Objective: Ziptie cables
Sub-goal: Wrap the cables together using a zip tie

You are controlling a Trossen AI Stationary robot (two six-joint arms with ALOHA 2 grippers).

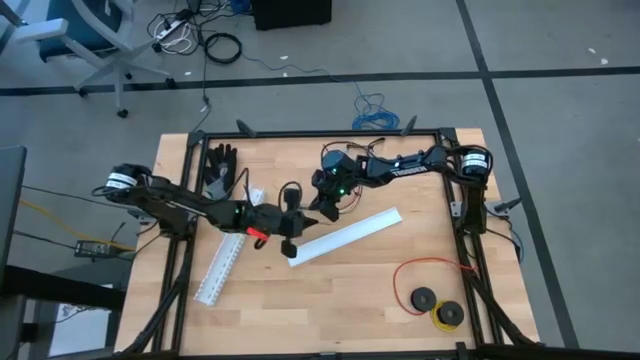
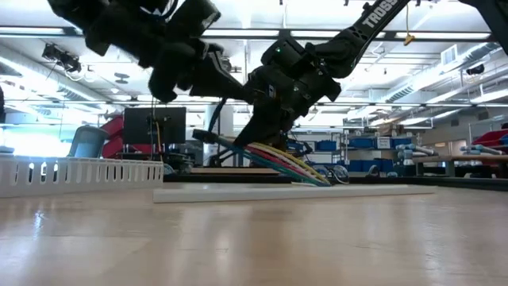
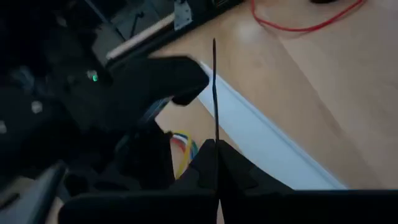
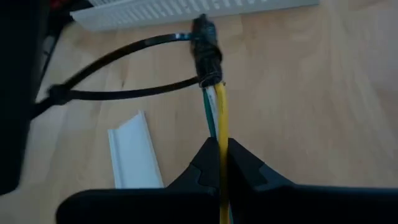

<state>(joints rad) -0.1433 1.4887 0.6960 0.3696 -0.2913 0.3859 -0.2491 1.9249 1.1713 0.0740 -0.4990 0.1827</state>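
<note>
The cables [image 4: 217, 109] are thin yellow, green and white wires ending in a small dark plug [image 4: 207, 53]. My right gripper [image 4: 221, 152] is shut on them above mid-table [image 1: 328, 208]. A black zip tie [image 4: 118, 68] loops widely around the bundle just behind the plug. My left gripper [image 3: 216, 155] is shut on the tie's thin strap, close beside the right gripper [image 1: 290, 238]. In the low view the wires [image 2: 290, 163] slope down from the grippers, and their far ends rest on the table. My left gripper pinches the zip tie's thin strap [image 3: 214, 134] between its two shut fingers. The strap runs on straight past the fingertips [image 3: 214, 68], clear of the table. My right gripper pinches the wires [image 4: 221, 130] between its two fingers a short way behind the plug. The fingers slant down and lie along the wires. The plug end sticks out past the fingertips, lifted off the table, with the tie's loop [image 4: 202, 81] around it.
A plain white channel [image 1: 345, 237] lies slantwise under the grippers. A slotted white channel [image 1: 222, 268] lies to its left. A red wire loop [image 1: 430, 272] with dark spools [image 1: 436, 306] sits at the near right. Black gloves [image 1: 220, 165] lie at the far left.
</note>
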